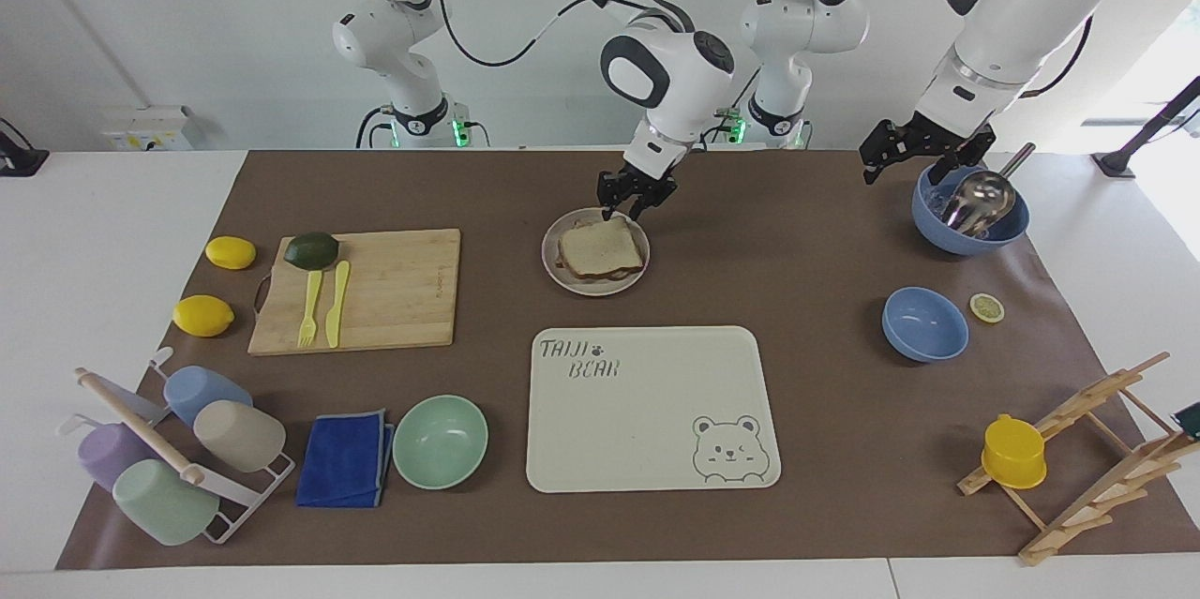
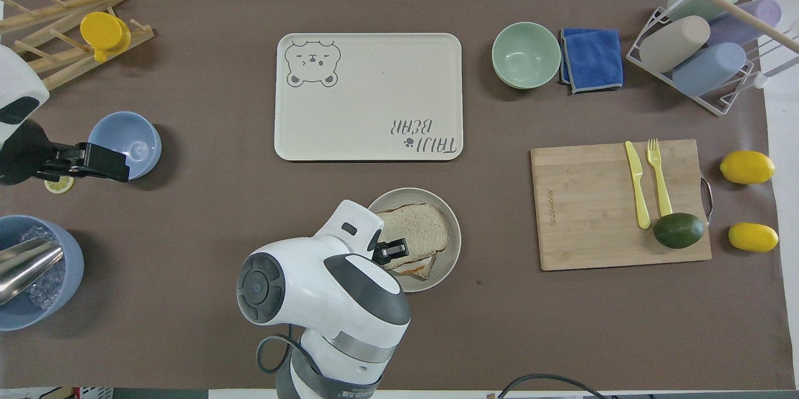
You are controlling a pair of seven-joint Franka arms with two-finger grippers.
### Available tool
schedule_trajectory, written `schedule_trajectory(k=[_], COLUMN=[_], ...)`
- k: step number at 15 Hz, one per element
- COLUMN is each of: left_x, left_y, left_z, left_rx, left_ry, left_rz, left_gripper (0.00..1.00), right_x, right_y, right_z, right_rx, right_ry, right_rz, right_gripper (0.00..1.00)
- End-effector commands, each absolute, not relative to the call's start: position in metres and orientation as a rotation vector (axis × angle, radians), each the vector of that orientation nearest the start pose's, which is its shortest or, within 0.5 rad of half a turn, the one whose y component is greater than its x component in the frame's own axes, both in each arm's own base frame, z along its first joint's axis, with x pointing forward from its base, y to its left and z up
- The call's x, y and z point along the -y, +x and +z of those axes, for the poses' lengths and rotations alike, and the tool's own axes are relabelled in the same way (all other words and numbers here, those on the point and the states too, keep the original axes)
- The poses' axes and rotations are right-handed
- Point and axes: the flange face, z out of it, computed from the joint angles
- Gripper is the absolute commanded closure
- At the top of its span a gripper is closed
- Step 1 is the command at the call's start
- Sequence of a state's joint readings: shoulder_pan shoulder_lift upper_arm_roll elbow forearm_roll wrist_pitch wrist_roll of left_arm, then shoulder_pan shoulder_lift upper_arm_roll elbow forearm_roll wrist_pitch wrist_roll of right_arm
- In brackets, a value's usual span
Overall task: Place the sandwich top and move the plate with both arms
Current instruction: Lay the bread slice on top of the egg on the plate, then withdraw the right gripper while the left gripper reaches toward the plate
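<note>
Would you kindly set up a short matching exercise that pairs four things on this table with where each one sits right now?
Things:
1. sandwich top
2. avocado
3. metal scoop
4. yellow cup

Places:
A. on a corner of the cutting board
B. in the larger blue bowl
C. hung on the wooden rack
D. flat on the plate, below the right gripper

Pairs: 1-D, 2-A, 3-B, 4-C
</note>
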State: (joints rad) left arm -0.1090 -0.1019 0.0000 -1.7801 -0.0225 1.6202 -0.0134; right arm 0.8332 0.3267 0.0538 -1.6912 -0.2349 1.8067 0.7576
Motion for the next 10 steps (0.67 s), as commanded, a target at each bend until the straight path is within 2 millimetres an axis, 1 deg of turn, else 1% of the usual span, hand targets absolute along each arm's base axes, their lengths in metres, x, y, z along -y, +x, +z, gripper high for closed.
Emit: schedule_trajectory(k=[1, 2, 3, 4, 5, 6, 7, 8, 9, 10], left_x=[0.061, 0.062, 0.066, 0.070, 0.075, 0.089, 0.102, 0.117, 0.130, 0.141], left_y=[0.503, 0.501, 0.498, 0.494, 0.490, 0.484, 0.479, 0.475, 0.470, 0.463], left_z=[0.578, 0.575, 0.569, 0.562, 0.556, 0.548, 0.539, 0.528, 0.516, 0.504], left_rx=[-0.151, -0.138, -0.098, -0.044, -0.018, -0.048, -0.081, -0.082, -0.077, -0.068], left_ry=[-3.169, -3.172, -3.209, -3.256, -3.275, -3.279, -3.286, -3.300, -3.311, -3.333], left_rz=[0.040, 0.040, 0.046, 0.053, 0.046, 0.056, 0.077, 0.113, 0.132, 0.136], left_gripper=[0.00, 0.00, 0.00, 0.00, 0.00, 0.00, 0.00, 0.00, 0.00, 0.00], right_x=[-0.395, -0.359, -0.315, -0.278, -0.243, -0.218, -0.198, -0.162, -0.135, -0.111], right_y=[0.470, 0.492, 0.516, 0.533, 0.544, 0.548, 0.548, 0.548, 0.546, 0.540], right_z=[0.451, 0.469, 0.488, 0.499, 0.509, 0.519, 0.534, 0.551, 0.565, 0.581], right_rx=[0.179, 0.161, 0.110, 0.052, 0.014, -0.005, -0.043, -0.107, -0.091, -0.022], right_ry=[-3.340, -3.287, -3.220, -3.198, -3.187, -3.178, -3.175, -3.175, -3.171, -3.168], right_rz=[-0.028, 0.010, 0.049, 0.065, 0.087, 0.111, 0.116, 0.144, 0.154, 0.142], right_gripper=[0.00, 0.00, 0.00, 0.00, 0.00, 0.00, 0.00, 0.00, 0.00, 0.00])
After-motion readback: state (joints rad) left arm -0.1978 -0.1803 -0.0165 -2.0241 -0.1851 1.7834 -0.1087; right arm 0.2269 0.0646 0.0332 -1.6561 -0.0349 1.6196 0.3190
